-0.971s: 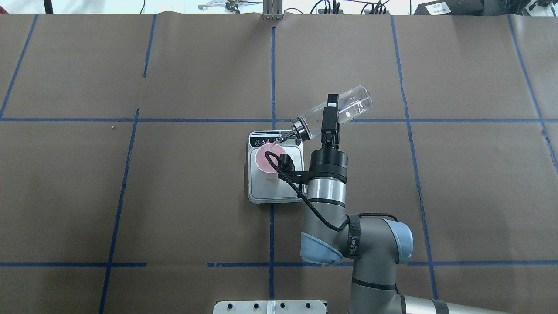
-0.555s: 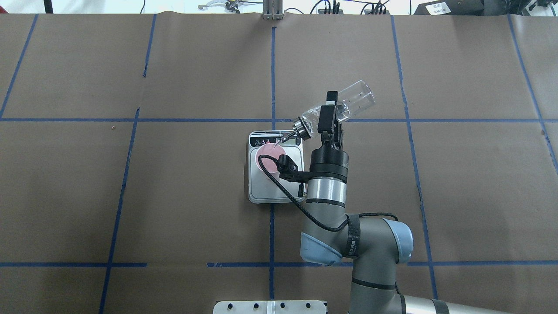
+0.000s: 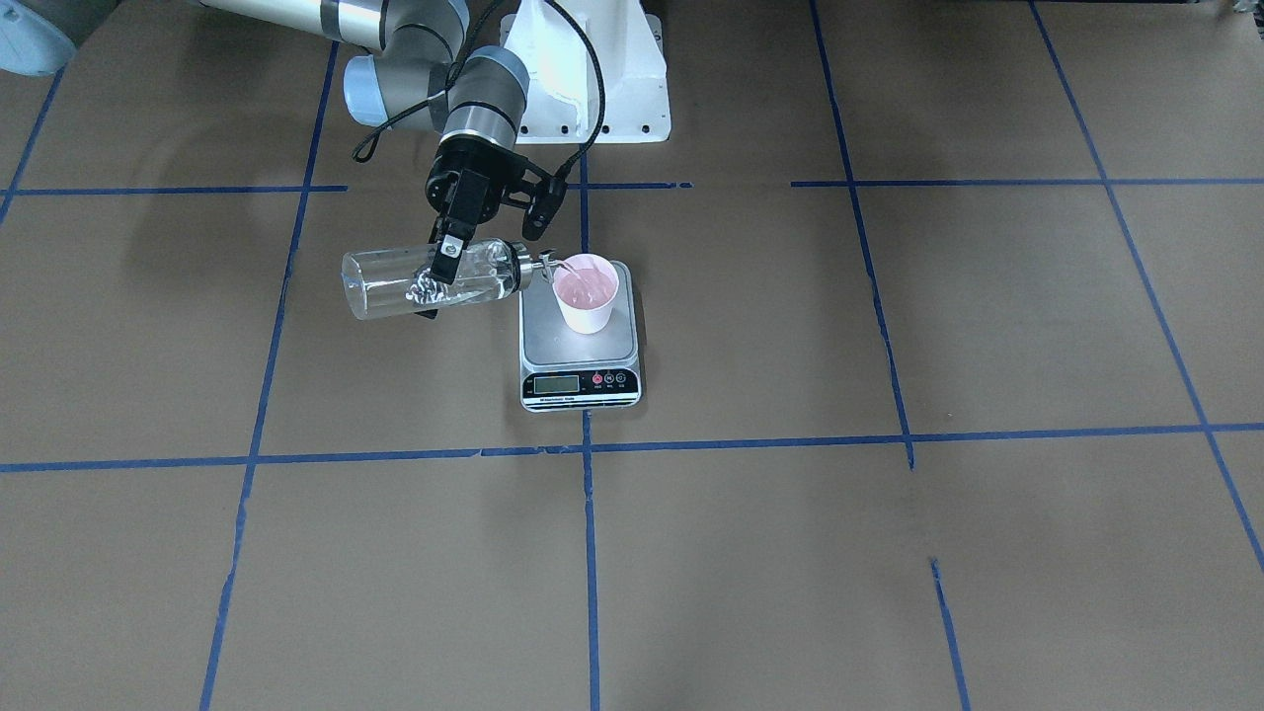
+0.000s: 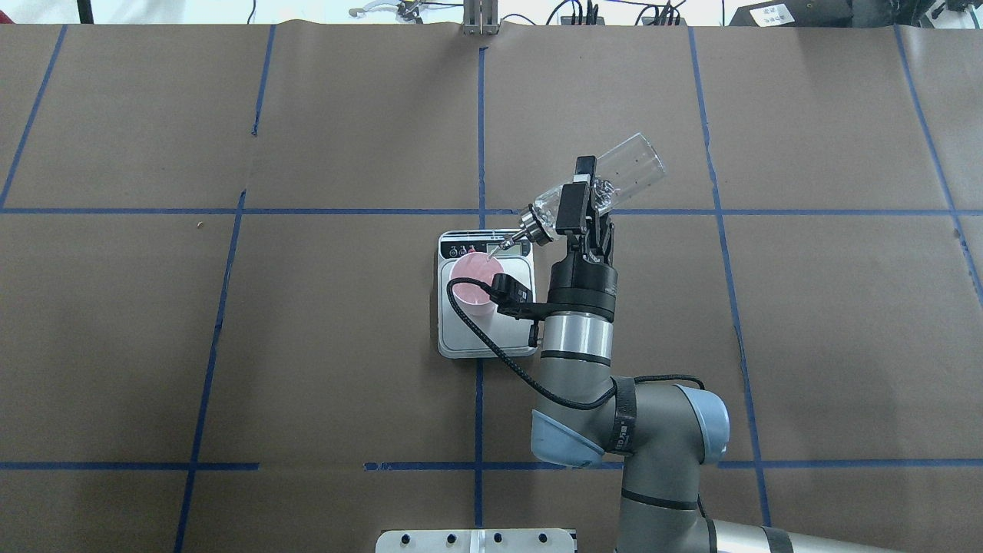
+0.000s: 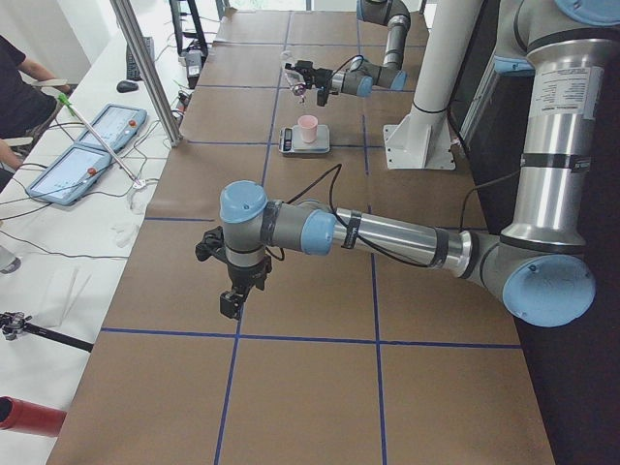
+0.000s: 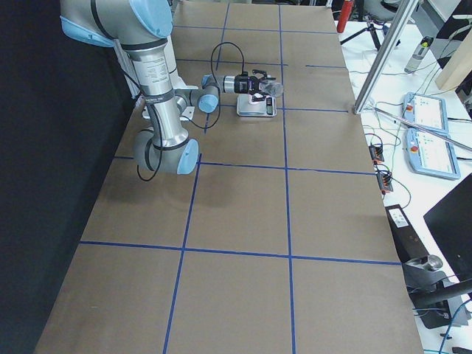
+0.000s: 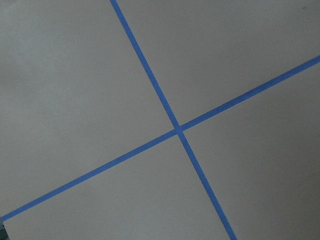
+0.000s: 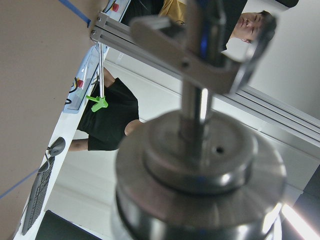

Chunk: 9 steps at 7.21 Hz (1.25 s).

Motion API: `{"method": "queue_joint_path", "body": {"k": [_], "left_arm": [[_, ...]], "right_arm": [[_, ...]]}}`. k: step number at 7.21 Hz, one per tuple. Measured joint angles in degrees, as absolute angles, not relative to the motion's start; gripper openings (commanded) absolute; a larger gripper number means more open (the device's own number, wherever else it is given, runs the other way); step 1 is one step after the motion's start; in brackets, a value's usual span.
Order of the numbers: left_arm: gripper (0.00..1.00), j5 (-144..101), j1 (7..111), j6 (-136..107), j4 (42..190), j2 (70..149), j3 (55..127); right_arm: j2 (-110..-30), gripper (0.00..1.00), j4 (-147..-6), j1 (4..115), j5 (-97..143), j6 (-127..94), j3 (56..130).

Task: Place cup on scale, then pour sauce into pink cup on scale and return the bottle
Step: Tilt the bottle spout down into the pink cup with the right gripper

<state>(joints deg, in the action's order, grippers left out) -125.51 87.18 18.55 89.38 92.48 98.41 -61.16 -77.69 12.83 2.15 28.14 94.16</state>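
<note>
I'd say the pour itself is the step in hand. The cup [image 3: 586, 292] already stands on the scale [image 3: 579, 348], toward the back of its plate. The right gripper [image 3: 443, 263] is pinching the bottle [image 3: 390, 284] across its middle. It holds the bottle tipped almost flat above the table [image 3: 889, 543], with the spout [image 3: 546, 263] just over the cup's rim on the bottle's side. A little clear liquid glints inside the glass; whether a stream is running I can't be sure, and the scale's display is too small to read. The left gripper [image 5: 231, 302] hangs over bare paper well apart from all this, and I can't tell whether its fingers are spread or pressed together. The next move calls for rolling the wrist back so the bottle comes upright without its spout clipping that light cup. Then only 1 job is left: standing the bottle on the table and letting go.
</note>
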Motion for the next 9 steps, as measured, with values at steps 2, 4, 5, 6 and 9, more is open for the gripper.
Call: {"method": "queue_joint_path", "body": {"k": [2,4,5,6,9], "left_arm": [[1.0,-125.5,87.2,18.6,89.4,92.5,98.6],[1.0,-125.5,87.2,18.6,89.4,92.5,98.9],[1.0,-125.5,87.2,18.6,89.4,92.5,99.0],[1.0,-125.5,87.2,18.6,89.4,92.5,99.0],[1.0,-125.4,87.4,18.5,89.4,92.5,99.3]], "right_arm": [[-61.0,0.0,-77.6,12.8,1.6,33.2,94.9],[-61.0,0.0,-76.3,12.8,1.2,34.3,95.0],[-61.2,0.0,-73.2,12.7,1.2,34.0,94.7],[-61.3,0.0,-69.3,12.6,1.7,33.7,94.2],[-61.7,0.0,-64.0,12.6,4.5,28.4,93.7]]}}
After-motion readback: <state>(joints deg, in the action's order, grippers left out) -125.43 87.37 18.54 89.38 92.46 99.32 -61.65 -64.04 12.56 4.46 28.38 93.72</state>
